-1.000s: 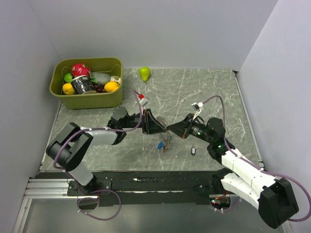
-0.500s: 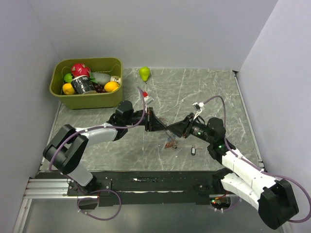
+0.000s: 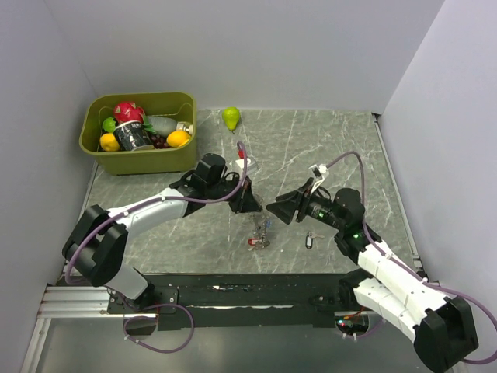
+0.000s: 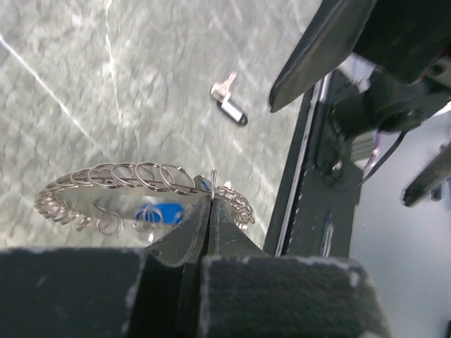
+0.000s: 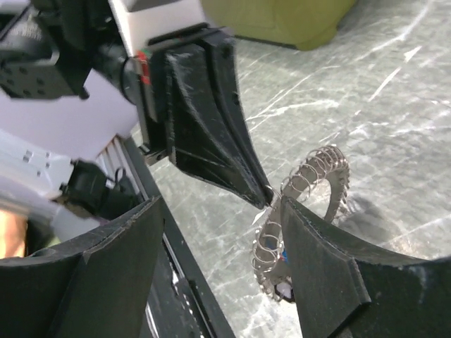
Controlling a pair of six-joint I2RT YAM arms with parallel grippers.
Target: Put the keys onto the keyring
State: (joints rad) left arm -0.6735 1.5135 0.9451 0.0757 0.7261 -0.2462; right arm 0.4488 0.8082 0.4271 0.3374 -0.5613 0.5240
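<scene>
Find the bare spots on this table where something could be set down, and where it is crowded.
Widest bare stretch: far right, from the pear to the right wall. Smaller patch: near left, between the left arm and the table edge. Crowded: the centre, around the keyring, the loose key and both jaws.

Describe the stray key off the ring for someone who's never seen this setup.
On the marble table, look beside the right arm, toward the near edge. One small key lies flat there alone. Its tag is dark, and unlike the blue- and red-tagged keys it sits apart from the keyring in the left fingers.
</scene>
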